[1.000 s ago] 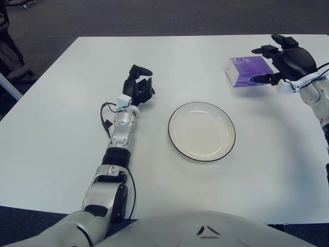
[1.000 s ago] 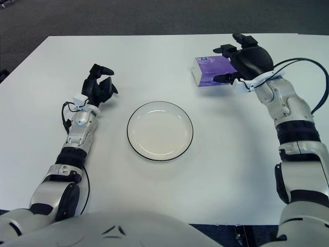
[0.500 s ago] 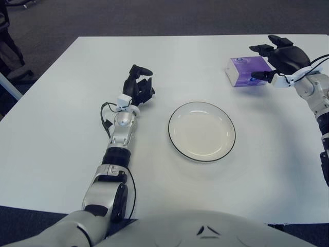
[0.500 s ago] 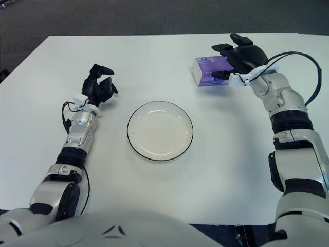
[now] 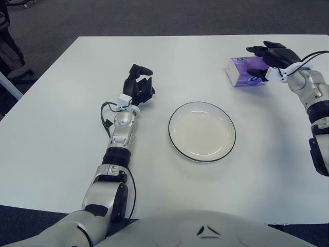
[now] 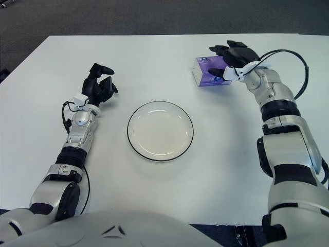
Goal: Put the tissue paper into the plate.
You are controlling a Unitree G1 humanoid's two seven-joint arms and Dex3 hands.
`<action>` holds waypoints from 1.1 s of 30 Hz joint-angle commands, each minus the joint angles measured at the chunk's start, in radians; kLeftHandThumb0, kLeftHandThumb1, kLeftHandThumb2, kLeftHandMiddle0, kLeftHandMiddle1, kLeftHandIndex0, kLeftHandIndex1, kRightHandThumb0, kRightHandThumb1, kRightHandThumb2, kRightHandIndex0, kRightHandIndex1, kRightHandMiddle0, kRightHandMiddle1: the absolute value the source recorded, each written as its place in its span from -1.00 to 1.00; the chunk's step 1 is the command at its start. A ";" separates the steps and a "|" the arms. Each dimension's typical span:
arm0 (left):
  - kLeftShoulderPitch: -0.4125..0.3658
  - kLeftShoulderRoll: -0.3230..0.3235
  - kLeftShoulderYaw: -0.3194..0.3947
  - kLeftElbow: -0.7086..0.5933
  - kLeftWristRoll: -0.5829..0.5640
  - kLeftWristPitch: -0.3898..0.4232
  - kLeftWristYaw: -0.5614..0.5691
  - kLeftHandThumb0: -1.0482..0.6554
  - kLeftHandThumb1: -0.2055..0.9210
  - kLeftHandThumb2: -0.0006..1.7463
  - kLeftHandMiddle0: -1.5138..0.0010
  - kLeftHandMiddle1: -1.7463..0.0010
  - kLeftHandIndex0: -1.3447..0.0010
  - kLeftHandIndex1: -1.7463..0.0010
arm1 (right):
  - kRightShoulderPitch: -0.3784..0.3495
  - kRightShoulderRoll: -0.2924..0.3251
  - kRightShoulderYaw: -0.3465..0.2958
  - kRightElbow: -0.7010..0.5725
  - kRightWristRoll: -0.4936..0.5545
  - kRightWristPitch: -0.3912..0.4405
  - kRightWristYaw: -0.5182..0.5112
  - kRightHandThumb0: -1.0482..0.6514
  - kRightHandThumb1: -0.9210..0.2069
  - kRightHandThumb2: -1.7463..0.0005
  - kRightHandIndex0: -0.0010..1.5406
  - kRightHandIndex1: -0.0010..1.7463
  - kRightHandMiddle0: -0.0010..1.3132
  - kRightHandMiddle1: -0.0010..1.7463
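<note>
Across the middle of your view runs a plain white table (image 5: 61, 134), matte and evenly lit, its far edge meeting dark grey carpet (image 5: 169, 15) that fills the top of both views. At the upper left corner of the left eye view you can see part of a dark object (image 5: 7, 46) standing on that carpet beside the table, too cropped to name. Near the table's centre sits a white round plate (image 5: 202, 131) with a thin dark rim, and nothing lies in it. The tissue paper is a purple tissue pack (image 5: 242, 71) lying flat on the table toward the far right, well apart from the plate and beyond it. Your right hand (image 6: 230, 57) is at the pack's right end, its dark fingers (image 6: 218, 50) spread over the top and the near side of the pack; you cannot tell from either view whether they press on it or only hover around it, and the pack shows flat on the table. A black cable (image 6: 293, 62) loops out from the right wrist above the forearm. Your left hand (image 5: 139, 86) shows to the left of the plate, well apart from it, fingers loosely curled and holding nothing, with the forearm stretched along the table toward you.
</note>
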State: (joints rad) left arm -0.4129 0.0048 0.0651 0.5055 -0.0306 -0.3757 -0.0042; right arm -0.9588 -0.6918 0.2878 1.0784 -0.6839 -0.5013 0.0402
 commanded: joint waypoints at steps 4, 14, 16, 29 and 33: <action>0.164 -0.037 -0.006 0.051 -0.001 -0.004 0.010 -0.20 0.69 -0.15 -0.10 -1.00 0.54 -1.00 | -0.065 0.045 0.017 0.101 0.039 0.006 0.096 -0.88 -1.00 -0.06 -0.78 -1.00 -0.67 -0.99; 0.175 -0.041 -0.008 0.034 0.000 -0.002 0.014 -0.20 0.69 -0.14 -0.11 -1.00 0.54 -1.00 | -0.060 0.081 -0.012 0.157 0.111 0.037 0.171 -0.88 -1.00 -0.06 -0.84 -1.00 -0.75 -1.00; 0.176 -0.041 -0.008 0.032 0.000 -0.002 0.015 -0.20 0.68 -0.14 -0.11 -1.00 0.54 -1.00 | -0.051 0.087 -0.016 0.168 0.124 0.039 0.178 -0.88 -1.00 -0.06 -0.85 -1.00 -0.76 -1.00; 0.180 -0.041 -0.010 0.019 0.003 0.002 0.020 -0.20 0.68 -0.13 -0.11 -1.00 0.53 -1.00 | -0.005 0.090 0.000 0.200 0.144 0.024 0.202 -0.89 -1.00 -0.05 -0.87 -1.00 -0.80 -1.00; 0.181 -0.040 -0.010 0.015 0.004 0.004 0.020 -0.20 0.67 -0.13 -0.12 -1.00 0.53 -1.00 | 0.020 0.085 0.002 0.201 0.153 0.002 0.207 -0.89 -1.00 -0.04 -0.87 -1.00 -0.80 -1.00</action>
State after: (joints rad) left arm -0.3962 0.0034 0.0629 0.4573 -0.0299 -0.3756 -0.0003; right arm -1.0033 -0.6206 0.2736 1.2475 -0.5349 -0.4903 0.2088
